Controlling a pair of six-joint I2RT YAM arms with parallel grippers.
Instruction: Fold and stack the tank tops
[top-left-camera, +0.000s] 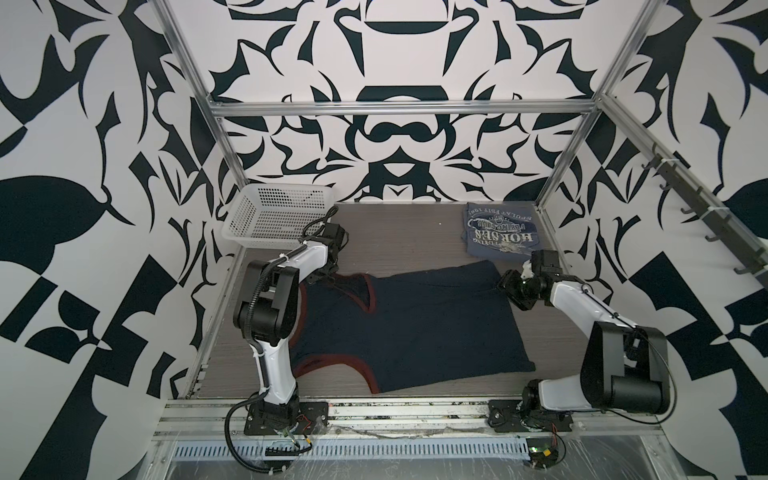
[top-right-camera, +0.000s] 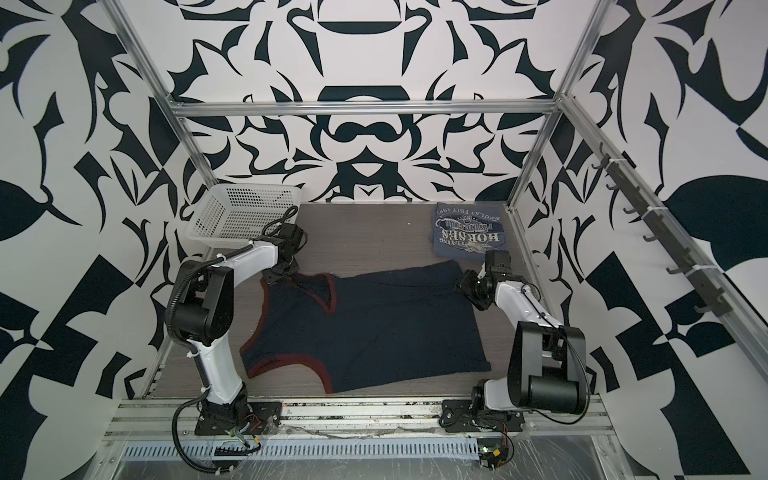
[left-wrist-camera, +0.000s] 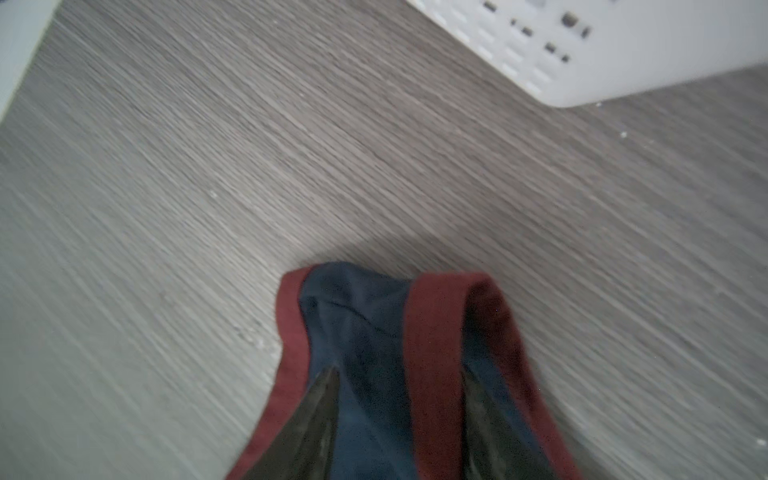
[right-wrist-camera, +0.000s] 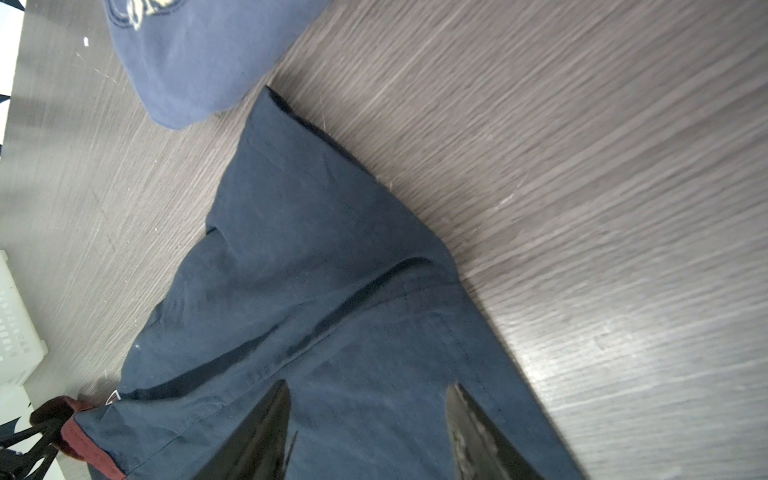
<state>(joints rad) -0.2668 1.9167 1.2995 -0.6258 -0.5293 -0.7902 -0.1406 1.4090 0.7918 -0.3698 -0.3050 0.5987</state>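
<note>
The left claw (left-wrist-camera: 399, 370) is glossy black, and between its tips runs a strap of the navy tank top (top-left-camera: 415, 328), dark blue edged with dull red trim. The right claw (right-wrist-camera: 370, 383) is black too, over plain navy cloth of the same top. Just beyond it, the grey-blue tank top (top-left-camera: 498, 232) is slate-coloured with white lettering. Beyond the left claw, the basket (top-left-camera: 274, 216) is white with a grid of small holes. The bench (top-left-camera: 395, 232) is grey-brown with a fine wood grain. The arms (top-left-camera: 274, 361) are white and black. The walls (top-left-camera: 83, 124) are white with bold black leaf-like shapes.
</note>
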